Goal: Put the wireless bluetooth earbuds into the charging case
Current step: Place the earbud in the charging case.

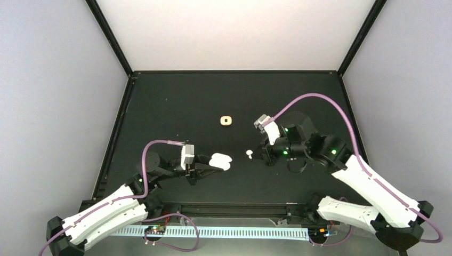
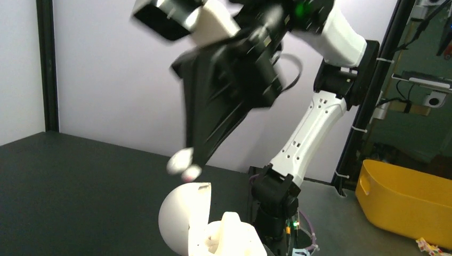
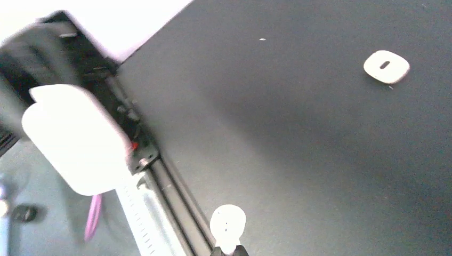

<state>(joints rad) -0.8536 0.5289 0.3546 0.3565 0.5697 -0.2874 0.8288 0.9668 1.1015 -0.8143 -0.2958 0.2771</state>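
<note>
We clench our left claw (image 1: 212,163) on the open charging case (image 1: 220,161) over the counter (image 1: 176,106); our right claw (image 1: 255,154) pinches one white earbud (image 1: 249,154), held in the air near that case.

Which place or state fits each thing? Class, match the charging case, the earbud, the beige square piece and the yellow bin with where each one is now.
Things:
1. charging case
2. earbud
3. beige square piece
4. yellow bin

Places or states:
A. pinched at the tips of the right claw
B. beyond the edge of the black table
C. held by the left claw, lid open
D. lying alone on the black table

Pairs: 1-C, 2-A, 3-D, 4-B
</note>
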